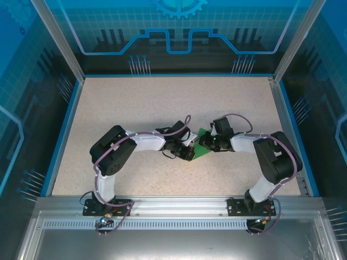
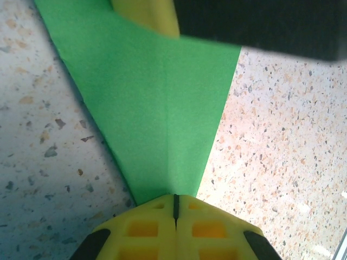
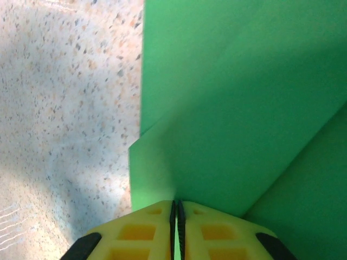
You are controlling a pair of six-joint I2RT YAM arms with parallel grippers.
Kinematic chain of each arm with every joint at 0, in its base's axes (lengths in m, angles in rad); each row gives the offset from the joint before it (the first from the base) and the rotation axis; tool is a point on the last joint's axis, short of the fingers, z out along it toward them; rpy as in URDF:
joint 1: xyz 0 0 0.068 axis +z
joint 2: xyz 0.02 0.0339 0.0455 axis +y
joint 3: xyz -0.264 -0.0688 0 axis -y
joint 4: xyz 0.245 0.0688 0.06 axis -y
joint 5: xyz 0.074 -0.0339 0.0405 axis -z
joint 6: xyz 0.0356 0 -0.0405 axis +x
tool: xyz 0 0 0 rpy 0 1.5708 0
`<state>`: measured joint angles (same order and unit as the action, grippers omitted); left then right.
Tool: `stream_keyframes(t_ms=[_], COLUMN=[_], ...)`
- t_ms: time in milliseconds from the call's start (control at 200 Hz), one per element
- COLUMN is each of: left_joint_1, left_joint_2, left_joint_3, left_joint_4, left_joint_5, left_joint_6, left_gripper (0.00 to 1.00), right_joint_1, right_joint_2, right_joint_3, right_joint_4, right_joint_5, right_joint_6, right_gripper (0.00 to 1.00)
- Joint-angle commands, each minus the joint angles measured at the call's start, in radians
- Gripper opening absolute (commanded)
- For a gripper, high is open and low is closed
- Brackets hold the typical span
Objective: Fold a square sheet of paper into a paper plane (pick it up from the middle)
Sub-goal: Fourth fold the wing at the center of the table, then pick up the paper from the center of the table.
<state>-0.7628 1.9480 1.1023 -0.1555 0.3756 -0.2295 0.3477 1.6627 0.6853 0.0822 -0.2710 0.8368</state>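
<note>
Where the two arms meet near the middle of the speckled table (image 1: 162, 103), the folded green paper (image 1: 204, 148) lies between their claws, well clear of the blue-edged walls. In the top view the left gripper (image 1: 190, 153) sits at the paper's near-left corner and the right gripper (image 1: 208, 142) at its far-right side, so the sheet is pinched from the left end only.

Seen from the left wrist, the left gripper (image 2: 175, 203) has its yellow fingers (image 2: 146, 230) pressed together, with only a thin dark seam between them. The narrow point of the paper (image 2: 157, 108) runs straight into that seam. From there the paper widens away from the claw into a long triangle with a faint centre crease, lying low over the table. At its far, wide end another yellow finger (image 2: 146, 16) and a dark body overlap the paper's edge.

From the right wrist, the right gripper (image 3: 177, 205) is slightly open, its jaws all but meeting on an edge of the paper (image 3: 244, 108). A sliver of green shows in the slit between them. Overlapping layers of green spread out beyond the fingers, one flap ending in a straight edge on the left and a diagonal fold crossing at the right.
</note>
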Motion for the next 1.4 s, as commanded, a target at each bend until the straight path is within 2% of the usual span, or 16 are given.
stream_keyframes(t_ms=[0, 375, 690, 855, 1075, 1396], left_joint_1=[-0.007, -0.013, -0.018, -0.027, -0.029, -0.02], left_joint_2=[0.046, 0.04, 0.035, 0.034, 0.013, -0.041], left_joint_3=[-0.056, -0.051, -0.027, 0.005, 0.049, 0.138], left_joint_4=[-0.13, -0.144, -0.151, -0.161, -0.157, -0.241], left_joint_5=[-0.032, -0.024, -0.004, -0.003, 0.038, 0.05], left_joint_6=[0.01, 0.016, 0.007, -0.001, -0.028, -0.004], left_gripper=[0.0, 0.0, 0.05, 0.1, 0.19, 0.26], right_joint_1=[-0.056, -0.219, -0.264, -0.261, -0.247, -0.136], right_joint_2=[0.028, 0.095, 0.108, 0.042, -0.11, -0.255], right_joint_3=[0.02, 0.088, 0.149, 0.139, 0.033, -0.13], right_joint_4=[-0.017, -0.035, -0.046, -0.062, -0.067, -0.018], right_joint_5=[0.029, -0.011, -0.038, -0.057, -0.082, -0.111], right_joint_6=[-0.039, -0.096, -0.096, -0.106, -0.094, -0.013], right_gripper=[0.13, 0.14, 0.16, 0.21, 0.26, 0.36])
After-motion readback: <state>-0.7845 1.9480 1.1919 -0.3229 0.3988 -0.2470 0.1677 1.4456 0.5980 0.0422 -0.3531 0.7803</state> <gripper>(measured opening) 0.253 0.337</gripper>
